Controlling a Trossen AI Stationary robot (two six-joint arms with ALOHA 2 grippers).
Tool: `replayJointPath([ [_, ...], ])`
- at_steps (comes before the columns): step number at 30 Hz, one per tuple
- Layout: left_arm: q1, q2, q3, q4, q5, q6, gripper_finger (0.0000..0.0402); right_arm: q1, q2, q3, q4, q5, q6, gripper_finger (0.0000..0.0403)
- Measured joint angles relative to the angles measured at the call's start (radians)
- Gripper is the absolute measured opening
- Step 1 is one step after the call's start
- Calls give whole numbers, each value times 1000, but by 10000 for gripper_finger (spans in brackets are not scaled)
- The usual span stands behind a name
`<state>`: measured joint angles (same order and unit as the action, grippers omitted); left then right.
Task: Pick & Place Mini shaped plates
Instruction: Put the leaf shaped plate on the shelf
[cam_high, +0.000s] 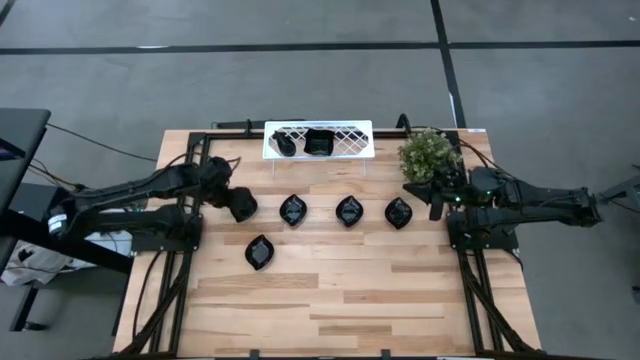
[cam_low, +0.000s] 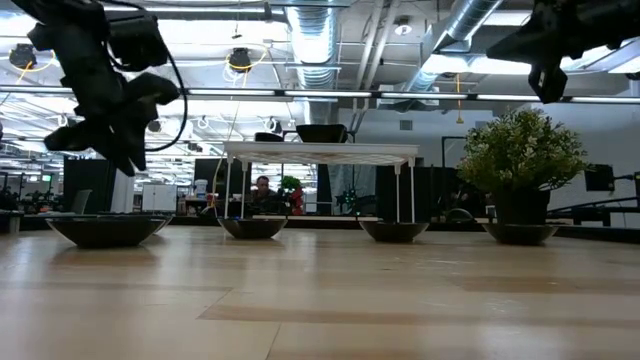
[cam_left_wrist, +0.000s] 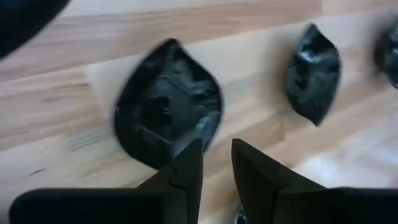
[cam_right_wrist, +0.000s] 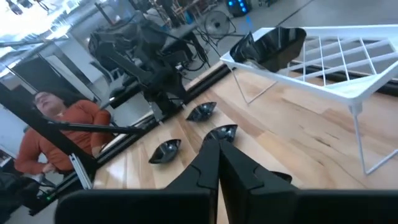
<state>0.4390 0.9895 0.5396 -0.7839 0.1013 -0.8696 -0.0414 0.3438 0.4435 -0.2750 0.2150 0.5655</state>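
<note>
Plate (cam_left_wrist: 166, 102) just beyond left pincer (cam_left_wrist: 216, 163)

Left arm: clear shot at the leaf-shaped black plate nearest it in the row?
Probably yes. The left claw hangs slightly open over bare wood beside the glossy black leaf-shaped plate, nothing between them.

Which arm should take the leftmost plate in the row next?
Left, probably. The left pincer hangs slightly open just beside that plate, empty. The right pincer is shut, past the far end of the row by the plant.
</note>
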Motion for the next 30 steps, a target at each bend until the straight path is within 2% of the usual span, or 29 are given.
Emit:
replayJointPath([
  [7,76,-1,0,3,-3,103,86,0,3,0,-2,0,-16,1],
  [17,91,-1,0,-8,-90,74,91,0,3,0,-1,0,-16,1],
  [22,91,15,0,-74,-120,68,120,0,3,0,-1,0,-15,1],
  [30,90,107,0,-83,-116,76,178,0,3,0,0,0,-15,1],
])
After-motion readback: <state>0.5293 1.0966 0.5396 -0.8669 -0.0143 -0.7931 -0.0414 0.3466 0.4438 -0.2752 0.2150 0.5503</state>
